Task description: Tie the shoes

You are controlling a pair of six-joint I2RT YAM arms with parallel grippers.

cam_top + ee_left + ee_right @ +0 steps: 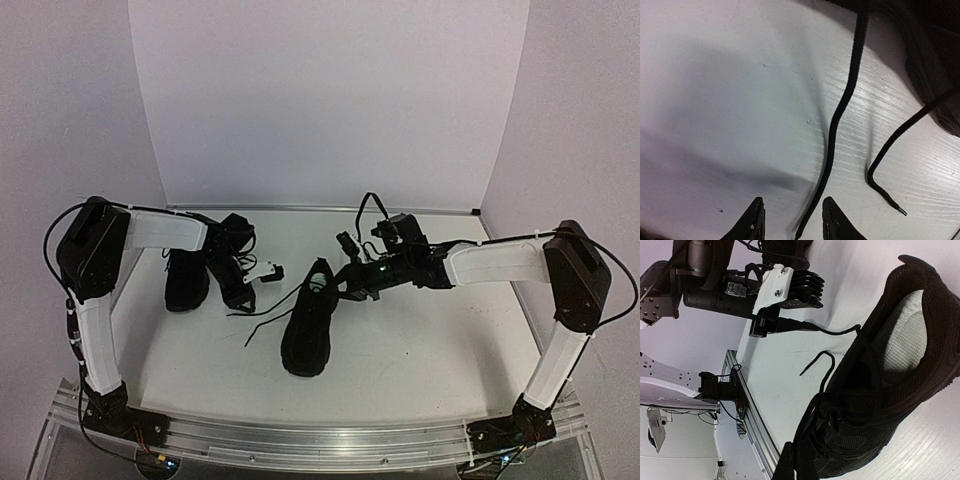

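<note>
One black shoe point(308, 325) lies at the table's middle with its toe toward me and its laces undone; it fills the right wrist view point(885, 390). The other shoe point(186, 278) sits at the left, behind my left arm. My left gripper point(276, 272) hovers low over the table just left of the middle shoe. Its jaws point(792, 222) are open, and one loose lace point(840, 112) runs between them. A second lace end point(885, 182) lies to the right. My right gripper point(794, 464) point(346, 284) is at the shoe's collar, shut on a taut lace strand point(815, 425).
The white tabletop point(420, 340) has a metal rail point(320, 440) along its near edge, where both arm bases are bolted. White walls enclose the back and sides. My left gripper's wrist camera mount point(772, 287) shows in the right wrist view.
</note>
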